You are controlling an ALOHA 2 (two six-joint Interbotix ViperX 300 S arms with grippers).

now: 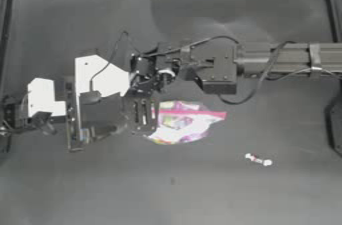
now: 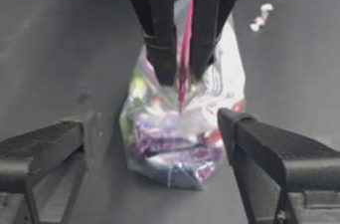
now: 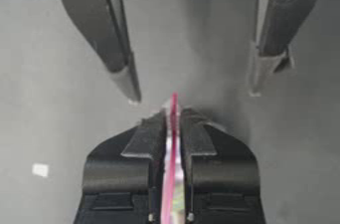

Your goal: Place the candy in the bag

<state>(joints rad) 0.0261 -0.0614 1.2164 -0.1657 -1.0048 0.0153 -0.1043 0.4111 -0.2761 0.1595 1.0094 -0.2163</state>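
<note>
Across the dark table (image 1: 80,194), the two arms meet near the middle. Reaching in from the right side along the upper half, the right arm ends just above the bag, and the right gripper (image 3: 173,118) is clamped tight on the bag's pink strip (image 3: 173,178), which runs up between its closed jaws and pokes out a little past their tips. From the left, the left arm carries a white housing and ends at the left gripper (image 1: 143,114), which sits just beside the bag's left edge; its jaws are spread wide, one on each side of the bag in its own wrist view, and neither is seen touching the plastic. Under the right gripper sits the bag (image 1: 182,121), a crinkly clear pouch with the strip along its top and multicoloured sweets showing through; the left wrist view shows it standing fairly upright with its lower end on the table (image 2: 59,58) and its top pinched by the right gripper (image 2: 181,76). Lying on the table well apart from the bag, toward the near right, is the candy (image 1: 258,159), white with a red middle, untouched by either gripper; it also shows in the left wrist view beyond the bag (image 2: 260,17).
</note>
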